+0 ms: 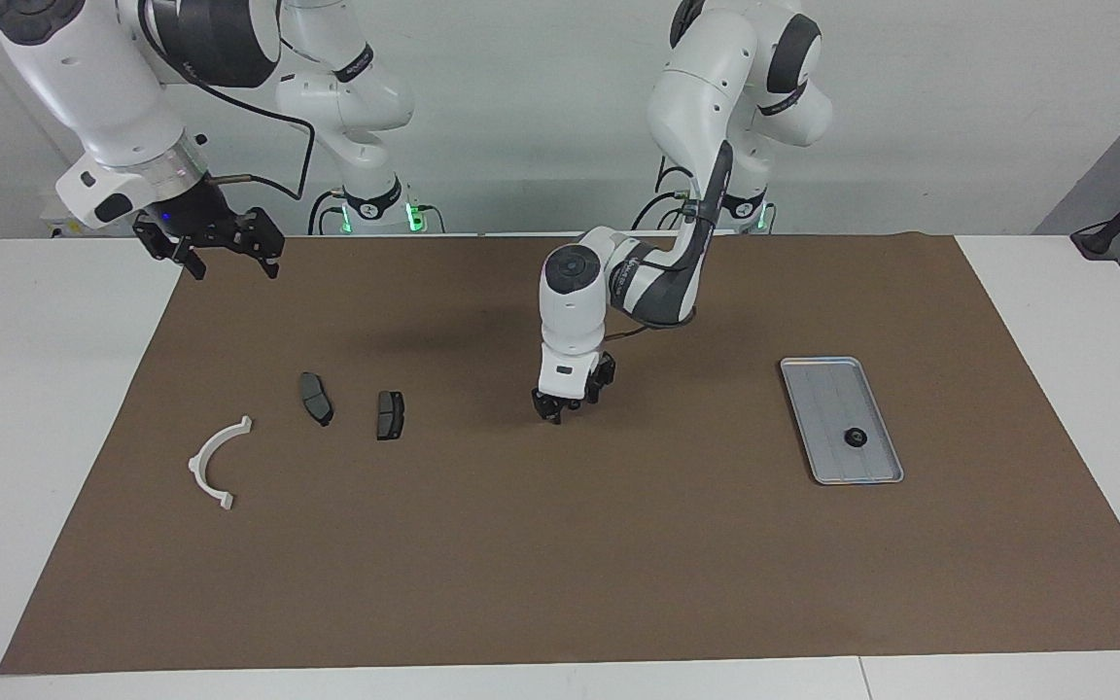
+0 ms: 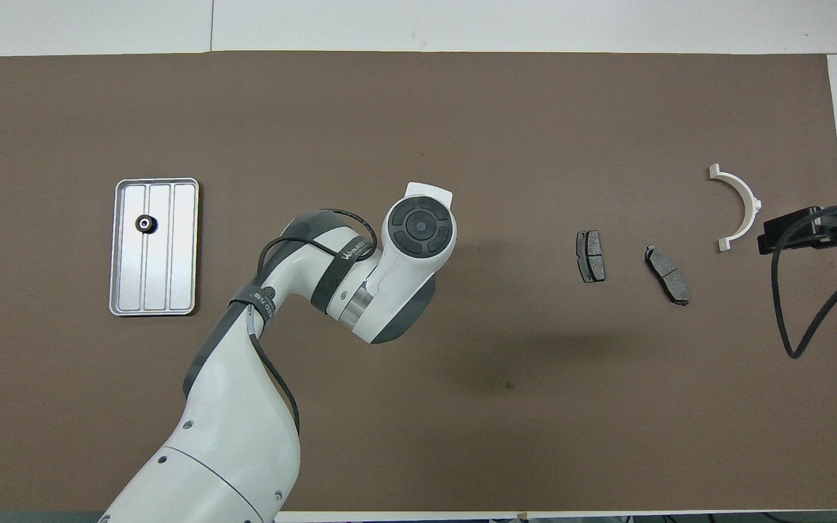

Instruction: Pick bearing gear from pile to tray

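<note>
The tray [image 1: 818, 389] lies on the mat toward the left arm's end, with one small black bearing gear [image 1: 855, 437] on it; in the overhead view the gear [image 2: 144, 224] sits on the tray [image 2: 179, 247]. The pile is two dark brake pads [image 1: 316, 398] [image 1: 391, 415] and a white arc bracket [image 1: 218, 464] toward the right arm's end. I see no loose black gear among them. My left gripper [image 1: 570, 401] hangs low over the bare mat between pile and tray. My right gripper [image 1: 232, 261] is open, empty and raised over the mat's right edge.
A brown mat [image 1: 560, 564] covers most of the white table [image 1: 25, 408]. The left arm's elbow and wrist [image 2: 389, 269] hide its hand from above. The right gripper's cable [image 2: 789, 319] hangs over the mat beside the arc bracket [image 2: 738, 207].
</note>
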`<state>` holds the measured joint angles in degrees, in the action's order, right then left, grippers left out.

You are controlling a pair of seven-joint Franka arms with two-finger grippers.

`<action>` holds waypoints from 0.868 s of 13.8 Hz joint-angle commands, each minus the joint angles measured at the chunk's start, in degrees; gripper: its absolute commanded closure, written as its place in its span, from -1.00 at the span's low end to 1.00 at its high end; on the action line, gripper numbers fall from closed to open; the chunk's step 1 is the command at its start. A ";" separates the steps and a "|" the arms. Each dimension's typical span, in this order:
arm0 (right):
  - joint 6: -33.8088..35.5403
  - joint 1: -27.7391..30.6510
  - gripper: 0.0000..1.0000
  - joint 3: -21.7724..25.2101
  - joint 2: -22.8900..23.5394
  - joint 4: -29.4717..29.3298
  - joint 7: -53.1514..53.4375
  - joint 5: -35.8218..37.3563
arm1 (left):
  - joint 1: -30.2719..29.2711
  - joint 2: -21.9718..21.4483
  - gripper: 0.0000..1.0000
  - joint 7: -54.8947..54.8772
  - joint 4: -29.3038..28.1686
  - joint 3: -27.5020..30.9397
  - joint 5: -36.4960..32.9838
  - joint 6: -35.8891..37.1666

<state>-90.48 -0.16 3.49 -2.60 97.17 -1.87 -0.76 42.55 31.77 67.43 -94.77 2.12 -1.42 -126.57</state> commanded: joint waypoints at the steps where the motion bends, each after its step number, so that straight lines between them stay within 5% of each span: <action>1: -1.10 -0.10 -1.00 0.46 -1.35 1.53 -1.39 -0.48 | 1.22 -0.66 -0.05 1.30 -1.91 0.78 -1.13 -1.05; 8: -1.02 -0.28 -1.00 0.46 -1.35 1.53 0.71 2.51 | 1.49 -0.75 0.95 1.30 -2.35 0.86 -1.22 -1.05; 12: -0.84 -0.28 -1.00 0.46 -1.44 1.45 0.90 3.39 | 0.61 -2.32 1.00 0.95 -0.95 2.00 -1.30 1.75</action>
<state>-90.48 -0.16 3.73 -2.61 97.17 -1.66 1.62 43.07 31.26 67.67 -94.69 2.41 -1.58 -126.87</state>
